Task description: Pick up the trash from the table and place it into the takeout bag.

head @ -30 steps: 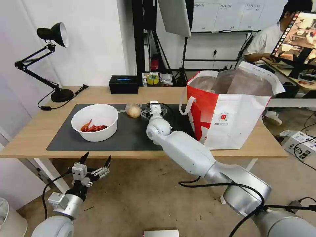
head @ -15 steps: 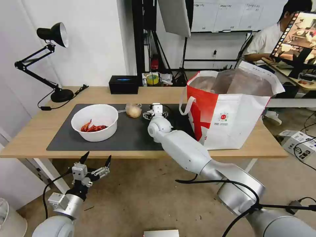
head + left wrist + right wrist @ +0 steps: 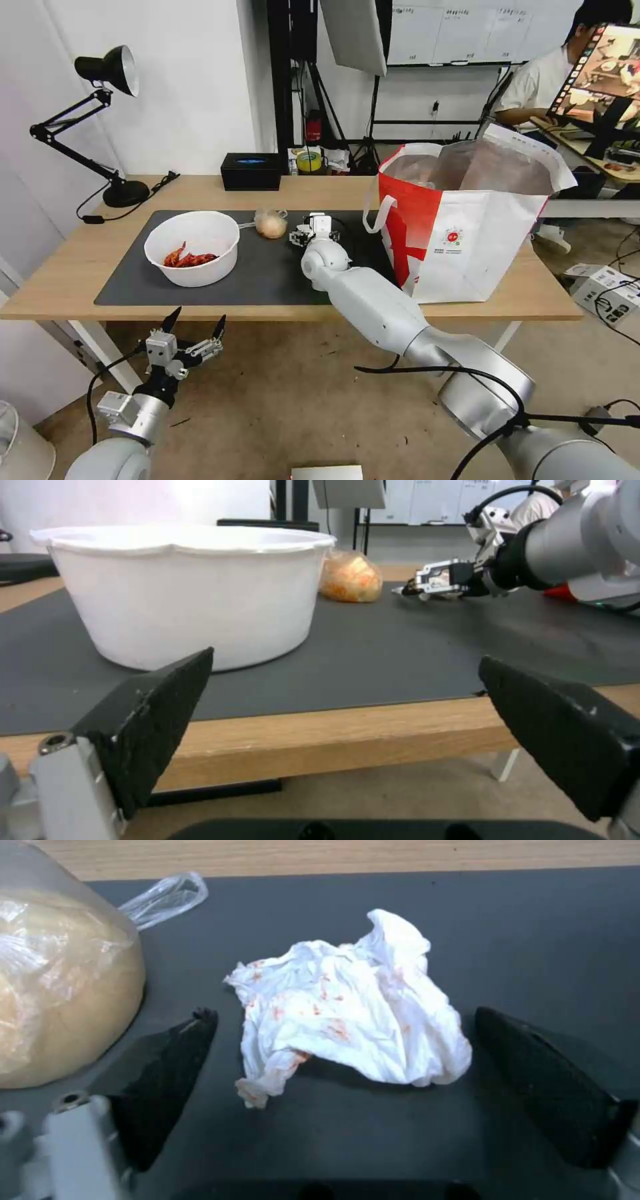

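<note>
R gripper [image 3: 343, 1075] wide open, fingers either side of the crumpled tissue [image 3: 353, 1027] on the grey mat [image 3: 533, 940], nothing held; it's come down since a sec ago. Bagged beige lump [image 3: 60, 990] just beside. Takeout bag [image 3: 467, 227] w/ red logo, text unreadable. L gripper [image 3: 193, 327] open in front of the table [image 3: 60, 267].

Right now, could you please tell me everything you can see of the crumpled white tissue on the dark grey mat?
The crumpled white tissue is thin, soft-looking paper bunched into a loose wad with folds and one twisted tail. Small orange-red stains speckle it. It lies on the dark grey mat, beside the small clear bag with a beige lump but apart from it. The right gripper is open, its black fingers flanking the tissue without touching it.
</note>
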### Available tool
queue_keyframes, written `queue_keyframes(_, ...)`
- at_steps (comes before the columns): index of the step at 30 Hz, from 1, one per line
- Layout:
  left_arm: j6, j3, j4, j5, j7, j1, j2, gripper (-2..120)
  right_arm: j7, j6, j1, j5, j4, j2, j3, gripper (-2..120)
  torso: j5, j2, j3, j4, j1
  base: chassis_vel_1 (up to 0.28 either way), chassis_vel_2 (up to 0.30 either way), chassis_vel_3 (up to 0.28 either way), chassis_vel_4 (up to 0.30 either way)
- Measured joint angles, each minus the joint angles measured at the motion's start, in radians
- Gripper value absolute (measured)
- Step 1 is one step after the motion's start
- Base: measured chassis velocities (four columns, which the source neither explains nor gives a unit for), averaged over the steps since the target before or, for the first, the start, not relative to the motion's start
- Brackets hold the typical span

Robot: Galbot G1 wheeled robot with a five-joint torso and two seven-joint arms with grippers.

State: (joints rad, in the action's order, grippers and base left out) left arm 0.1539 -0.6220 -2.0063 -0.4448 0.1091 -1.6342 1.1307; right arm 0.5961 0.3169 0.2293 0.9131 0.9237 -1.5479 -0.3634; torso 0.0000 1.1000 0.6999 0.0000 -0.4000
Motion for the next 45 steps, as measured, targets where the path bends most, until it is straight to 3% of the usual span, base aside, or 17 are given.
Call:
queue_keyframes(5, 0.000, 0.000, -0.003, 0.000, 0.000, -0.001, -0.001, 100, 0.000, -0.002, 0.003, -0.002, -0.002, 0.001, 0.002, 86, -0.0001, 0.000, 0.000, -0.0002, 0.000, 0.000, 0.000, 0.000, 0.000)
queue_keyframes(20, 0.001, 0.009, -0.008, 0.000, -0.001, -0.001, -0.002, 100, -0.011, -0.014, 0.025, -0.009, 0.012, 0.021, 0.008, 26, -0.0002, 0.000, 0.000, -0.0011, 0.000, 0.000, 0.000, 0.000, 0.000)
queue_keyframes(21, 0.001, 0.009, -0.008, 0.000, -0.001, -0.001, -0.002, 100, -0.011, -0.014, 0.025, -0.009, 0.012, 0.021, 0.008, 26, -0.0002, 0.000, 0.000, -0.0011, 0.000, 0.000, 0.000, 0.000, 0.000)
queue_keyframes(27, 0.002, 0.011, -0.013, 0.003, -0.001, -0.007, 0.001, 100, -0.043, -0.044, 0.038, -0.054, 0.037, 0.044, -0.013, 7, 0.0001, 0.000, 0.000, 0.0008, 0.000, 0.000, 0.000, 0.000, 0.000)
queue_keyframes(31, 0.003, 0.012, -0.017, 0.008, -0.001, -0.013, 0.006, 100, -0.054, -0.053, 0.046, -0.061, 0.065, 0.061, -0.030, 0, 0.0002, 0.000, 0.000, 0.0011, 0.000, 0.000, 0.000, 0.000, 0.000)
queue_keyframes(45, 0.005, 0.009, -0.040, 0.024, -0.001, -0.043, 0.017, 100, -0.054, -0.066, 0.086, -0.061, 0.196, 0.145, -0.049, 0, 0.0002, 0.000, 0.000, 0.0002, 0.000, 0.000, 0.000, 0.000, 0.000)
